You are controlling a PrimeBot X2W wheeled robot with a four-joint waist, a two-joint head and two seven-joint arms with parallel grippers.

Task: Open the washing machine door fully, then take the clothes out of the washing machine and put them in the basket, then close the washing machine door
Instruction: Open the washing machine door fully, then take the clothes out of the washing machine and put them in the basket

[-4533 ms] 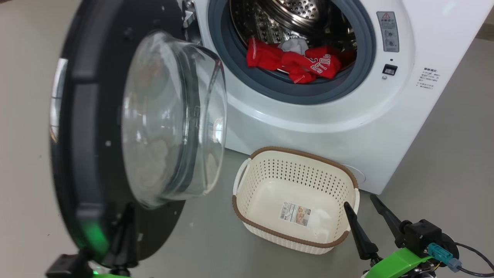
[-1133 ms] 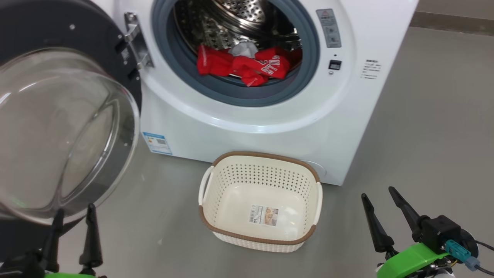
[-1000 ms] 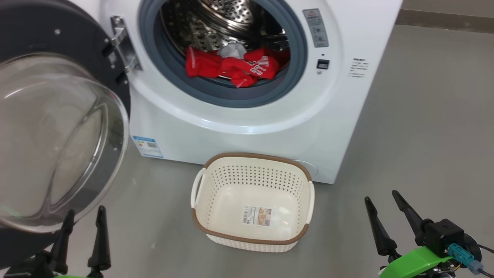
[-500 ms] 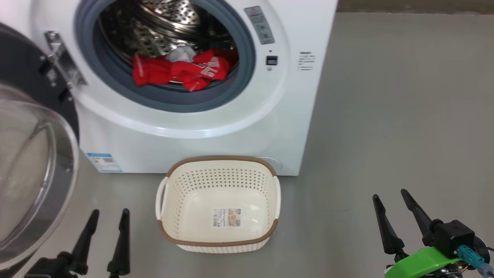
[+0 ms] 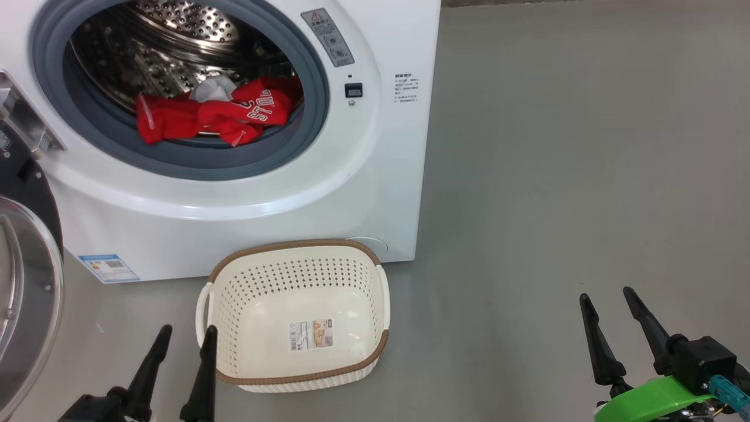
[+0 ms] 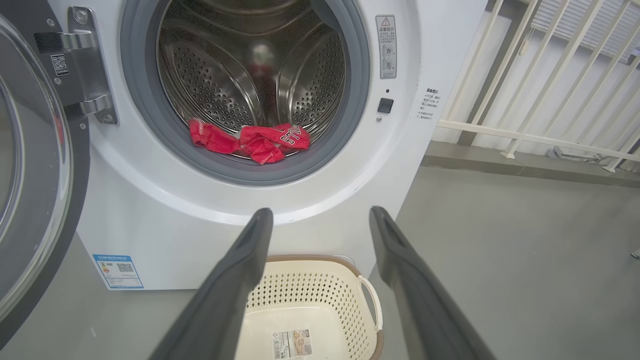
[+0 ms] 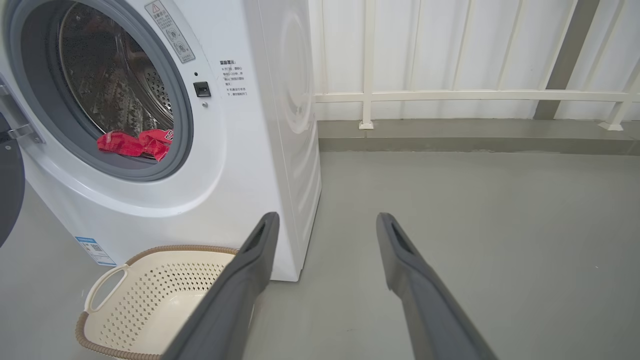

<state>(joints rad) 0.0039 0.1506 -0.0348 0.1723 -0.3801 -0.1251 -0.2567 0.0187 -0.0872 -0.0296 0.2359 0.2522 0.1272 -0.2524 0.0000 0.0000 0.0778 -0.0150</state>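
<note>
While hanging low over the grey floor (image 5: pixel 556 176), spreading the two dark fingers of the left gripper (image 5: pixel 188 329) wide apart and clasping nothing. Hovering with the right fingertip close by the left handle of the basket (image 5: pixel 293 246), which is sitting upright on the floor just ahead and to the right of this gripper; touching or apart, impossible to tell. Looking down past the fingers at a sticker (image 5: pixel 310 335) on the basket's bottom. Facing the washing machine (image 5: pixel 351 193) straight ahead, standing just behind the basket's far rim, with a blue label (image 5: pixel 108 266) low on its front, ahead and a little left. Flanking the washing machine door (image 5: pixel 26 281), swung wide open on this gripper's left.

Pointing up ahead toward the clothes (image 5: pixel 211 114), lying in the bottom of the steel drum (image 5: pixel 146 35) and reaching onto the grey-blue gasket (image 5: pixel 316 99): red pieces with white lettering, a white piece on top.

Holding the right gripper (image 5: pixel 605 295) well to the right of the basket, over bare floor, fingers likewise spread and gripping nothing, with the washing machine ahead to its left and a white railing (image 7: pixel 450 95) farther ahead to its right.
</note>
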